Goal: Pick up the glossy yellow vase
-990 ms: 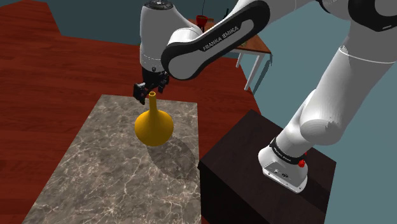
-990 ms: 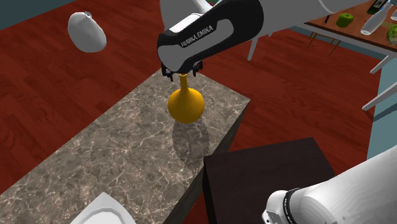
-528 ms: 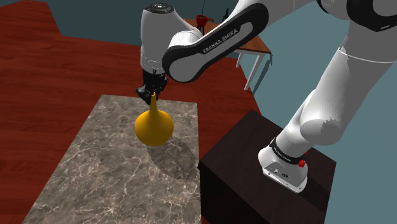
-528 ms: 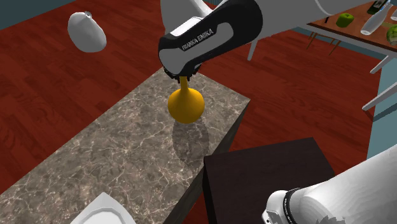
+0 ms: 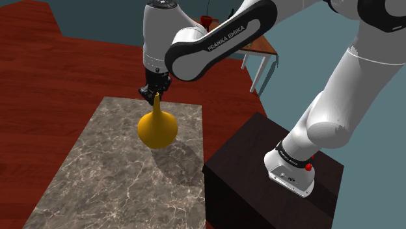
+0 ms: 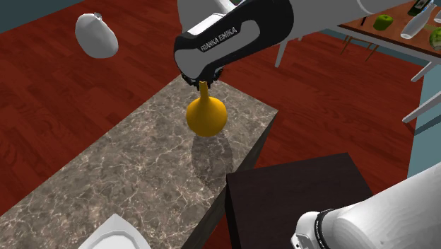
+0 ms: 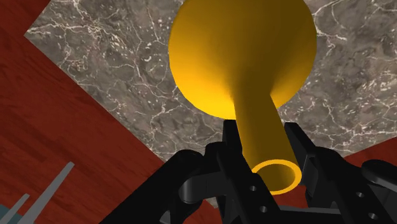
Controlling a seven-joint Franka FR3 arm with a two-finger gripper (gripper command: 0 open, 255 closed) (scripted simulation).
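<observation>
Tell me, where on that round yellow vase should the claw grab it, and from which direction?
By the slim neck, just under the rim, coming straight down from above. The yellow vase stands upright on the marble-patterned table, and its bulbous body looks too wide and rounded for the fingers. The gripper clasps the neck exactly that way.

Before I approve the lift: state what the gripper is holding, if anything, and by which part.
The gripper holds the yellow vase by its narrow neck, just below the rim, with one finger on each side.

A home: red wooden floor point(image 5: 39, 65), marble-topped table point(image 5: 117, 175), side table point(image 5: 259, 44), teal walls point(image 5: 97, 23).
</observation>
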